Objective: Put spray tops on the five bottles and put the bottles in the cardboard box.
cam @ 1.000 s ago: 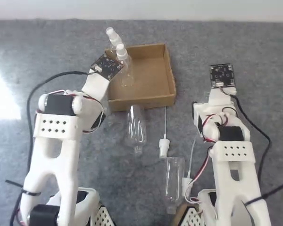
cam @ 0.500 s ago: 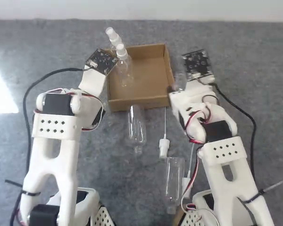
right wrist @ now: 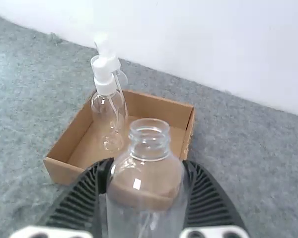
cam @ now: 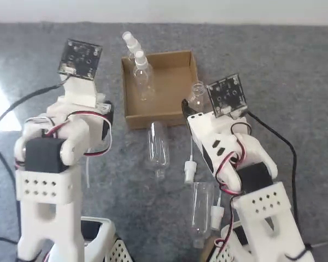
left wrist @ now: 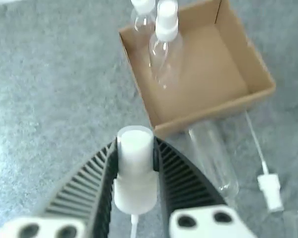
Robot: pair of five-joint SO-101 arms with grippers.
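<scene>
Left jaws clamped a white spray top (left wrist: 135, 171); right jaws gripped an uncapped bottle (right wrist: 146, 173); beyond both, the cardboard box (right wrist: 62, 168) held two capped bottles (right wrist: 108, 106).

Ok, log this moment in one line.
left gripper: shut on spray top | right gripper: shut on uncapped bottle | cardboard box: holds two capped bottles

The high view looks steeply down on the worktop (cam: 300, 60) from above the arms' bases. Each wrist view sits close behind its own left claw (left wrist: 134, 145) or right claw (right wrist: 146, 168), facing the cardboard box (cam: 175, 90), which all three share
</scene>
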